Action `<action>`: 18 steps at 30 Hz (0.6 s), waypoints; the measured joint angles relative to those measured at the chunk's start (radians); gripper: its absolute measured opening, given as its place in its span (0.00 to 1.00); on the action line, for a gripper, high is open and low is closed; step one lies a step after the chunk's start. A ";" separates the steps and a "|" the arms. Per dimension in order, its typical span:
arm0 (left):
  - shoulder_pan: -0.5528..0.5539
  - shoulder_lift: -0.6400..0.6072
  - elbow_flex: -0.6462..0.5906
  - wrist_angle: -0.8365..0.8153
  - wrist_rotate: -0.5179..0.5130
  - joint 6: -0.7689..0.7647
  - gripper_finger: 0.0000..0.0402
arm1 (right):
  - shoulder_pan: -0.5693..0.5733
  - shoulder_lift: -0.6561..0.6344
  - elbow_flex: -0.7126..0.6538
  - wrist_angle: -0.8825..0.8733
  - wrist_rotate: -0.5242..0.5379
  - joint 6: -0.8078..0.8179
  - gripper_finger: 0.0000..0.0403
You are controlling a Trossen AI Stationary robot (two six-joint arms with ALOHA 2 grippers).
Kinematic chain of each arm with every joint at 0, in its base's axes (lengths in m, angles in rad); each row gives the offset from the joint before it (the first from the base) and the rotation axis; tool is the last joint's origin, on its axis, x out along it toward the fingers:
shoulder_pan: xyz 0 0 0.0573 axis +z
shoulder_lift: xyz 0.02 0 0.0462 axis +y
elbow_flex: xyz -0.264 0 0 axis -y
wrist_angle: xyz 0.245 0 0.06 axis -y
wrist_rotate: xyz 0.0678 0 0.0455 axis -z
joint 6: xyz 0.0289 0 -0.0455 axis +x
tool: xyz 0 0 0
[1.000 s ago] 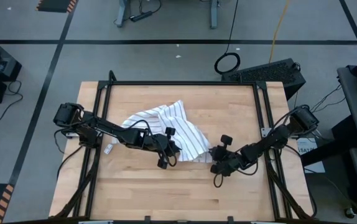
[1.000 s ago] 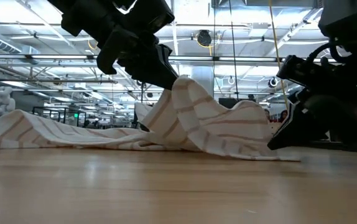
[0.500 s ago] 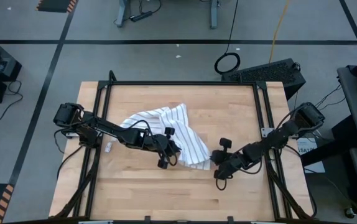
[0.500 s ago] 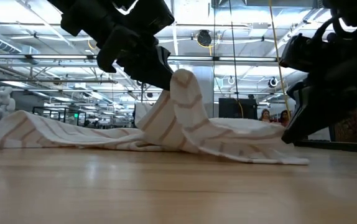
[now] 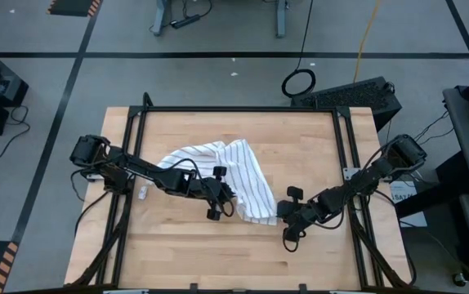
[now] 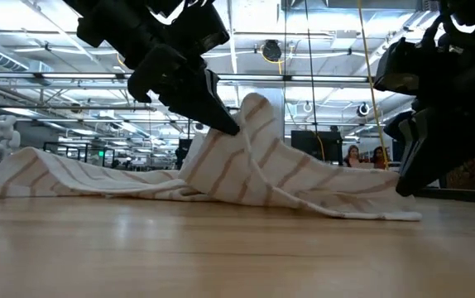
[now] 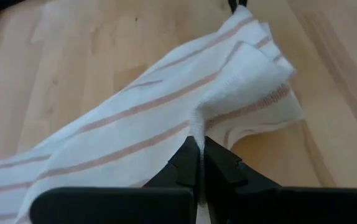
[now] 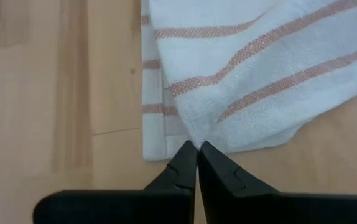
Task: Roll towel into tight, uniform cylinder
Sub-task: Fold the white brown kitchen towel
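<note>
Towel (image 5: 218, 175) lies rumpled at centre of the wooden surface (image 5: 177, 253) in the high view, bunched toward frame left, one striped flap folded over toward lower right. Left hand (image 5: 225, 198), left of centre, is pinching a towel fold; in its wrist view the cloth rises straight out of the pressed-together tips (image 7: 200, 163). Right hand (image 5: 282, 211), right of centre at the towel's lower-right corner, is pinching that corner edge (image 8: 197, 155). Low view shows a raised hump under the left hand, the rest slack. Step looks like spreading, not rolling yet. To do it well: pull both pinches apart evenly, stay low, flatten folds and square the edges first, else the roll likely comes out lopsided and loose.
</note>
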 joint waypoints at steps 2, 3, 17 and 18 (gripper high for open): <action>-0.009 0.000 0.000 -0.005 -0.017 -0.002 0.08 | 0.000 0.000 0.000 0.003 -0.022 0.014 0.01; -0.016 0.000 0.000 -0.009 -0.029 -0.004 0.10 | 0.000 0.000 0.000 0.003 -0.033 0.023 0.01; -0.156 -0.008 0.001 -0.074 -0.198 -0.028 0.45 | 0.000 0.000 0.000 0.005 -0.053 0.057 0.01; -0.170 -0.008 0.001 -0.092 -0.212 -0.027 0.45 | 0.000 0.000 0.000 0.005 -0.063 0.057 0.01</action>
